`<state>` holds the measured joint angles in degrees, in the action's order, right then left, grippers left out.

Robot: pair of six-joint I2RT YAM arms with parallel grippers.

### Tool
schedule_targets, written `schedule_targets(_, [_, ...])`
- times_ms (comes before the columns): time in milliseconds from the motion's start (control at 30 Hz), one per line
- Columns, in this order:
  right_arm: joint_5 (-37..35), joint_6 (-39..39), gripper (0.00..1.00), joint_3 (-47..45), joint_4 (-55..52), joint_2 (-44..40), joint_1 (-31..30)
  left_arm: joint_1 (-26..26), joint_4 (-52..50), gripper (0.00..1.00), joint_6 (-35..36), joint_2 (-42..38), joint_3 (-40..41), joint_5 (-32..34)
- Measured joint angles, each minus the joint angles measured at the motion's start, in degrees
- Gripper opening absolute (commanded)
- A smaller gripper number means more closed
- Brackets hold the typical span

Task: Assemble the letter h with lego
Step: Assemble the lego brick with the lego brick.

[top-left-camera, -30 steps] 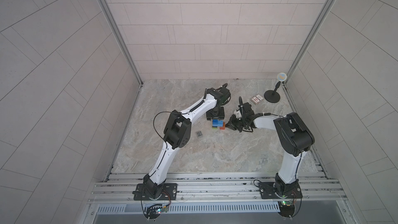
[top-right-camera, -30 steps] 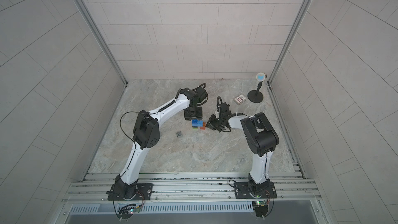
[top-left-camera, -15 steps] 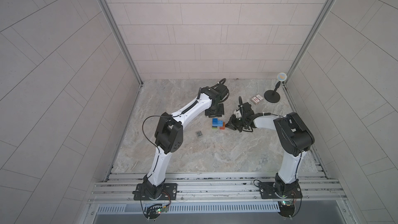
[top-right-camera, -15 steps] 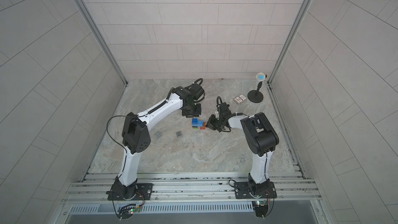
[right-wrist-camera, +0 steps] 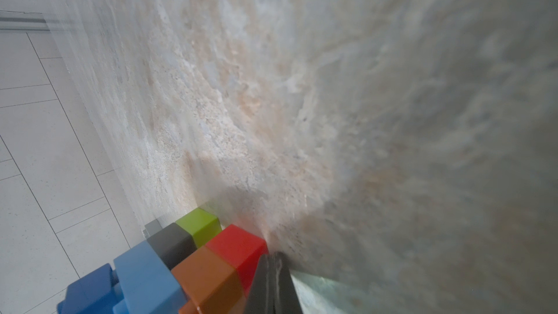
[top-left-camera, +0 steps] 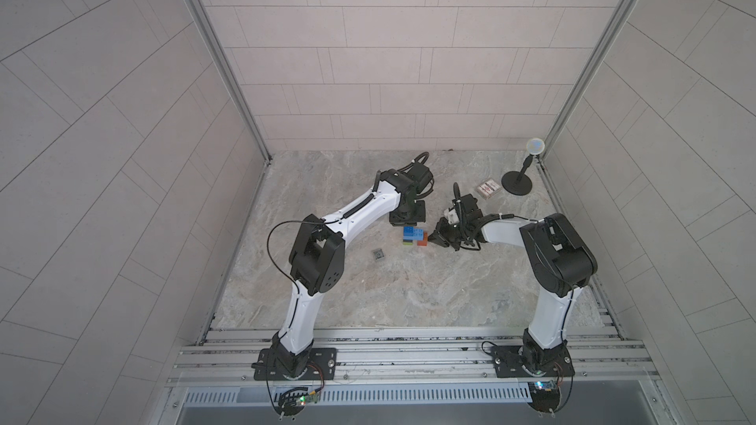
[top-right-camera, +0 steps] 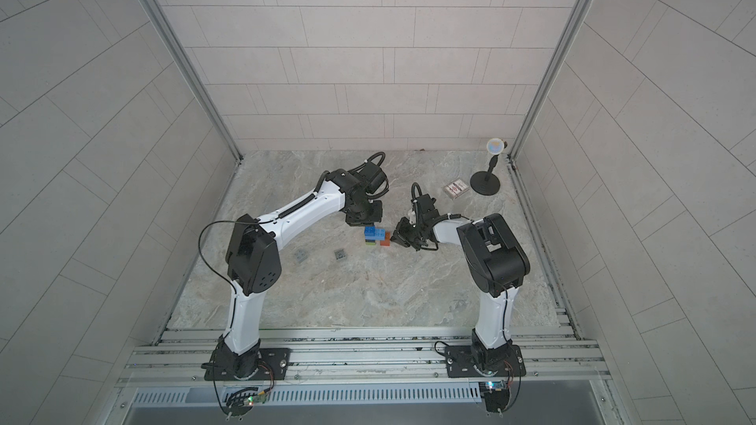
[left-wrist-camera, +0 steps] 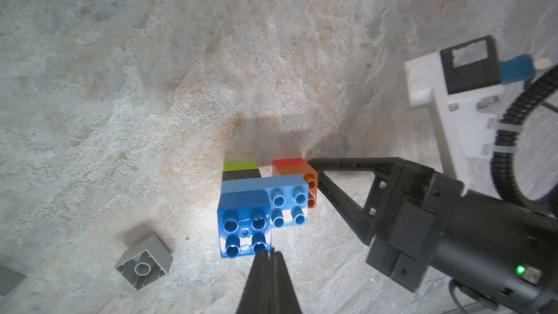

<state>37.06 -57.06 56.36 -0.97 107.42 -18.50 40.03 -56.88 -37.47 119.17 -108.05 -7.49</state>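
Since the left tool (left-wrist-camera: 268, 254) and the right tool (left-wrist-camera: 311, 162) both have their jaws pressed together on nothing, the part-built letter h of hard, studded plastic lego bricks (left-wrist-camera: 259, 184) stands free and upright on the mottled stone worktop (left-wrist-camera: 120, 86), between them. The left tips sit at the studded end of the dark blue square brick (left-wrist-camera: 244, 225); the right tips are against the small red brick (left-wrist-camera: 288, 163) of the short leg. A loose grey hollow-bottomed brick (left-wrist-camera: 144, 262) lies nearby, apart from the h.

I judge the h light, stiff and glossy. It will skid on the stone if pushed unbraced, and the stud joints may pop if levered at the long light blue crossbar (left-wrist-camera: 287, 209). It is best taken across two flat opposite walls of the column, never by the studs.
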Motion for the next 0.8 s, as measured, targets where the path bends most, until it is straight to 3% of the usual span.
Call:
schedule_targets(600, [0.0,0.1,0.00,0.2,-0.7,0.0,0.0,0.0,4.4,0.00,0.0,0.3,4.7,-0.1])
schedule_targets(800, [0.0,0.2,0.00,0.2,-0.8,0.0,0.0,-1.0,4.6,0.20,-0.3,0.1,4.7,-0.7])
